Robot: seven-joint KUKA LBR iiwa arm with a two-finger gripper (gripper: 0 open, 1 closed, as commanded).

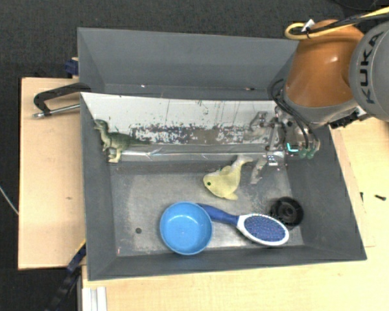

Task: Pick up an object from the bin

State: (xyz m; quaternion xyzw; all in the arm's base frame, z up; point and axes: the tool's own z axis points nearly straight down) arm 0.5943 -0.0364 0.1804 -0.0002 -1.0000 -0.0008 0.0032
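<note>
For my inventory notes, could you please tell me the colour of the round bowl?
The bowl is bright blue, as seen in the camera view.

Dark capital letters "KUKA" (368,76) printed large on the pale grey casing of the robot arm (379,57), at the upper right of the camera view, just beside the orange wrist cover (324,63). Turned on their side and running along the curve of the casing, with the first K nearest the bottom and the U above it. Readable as a whole word, the following letters continuing up along the casing's curve.
</note>
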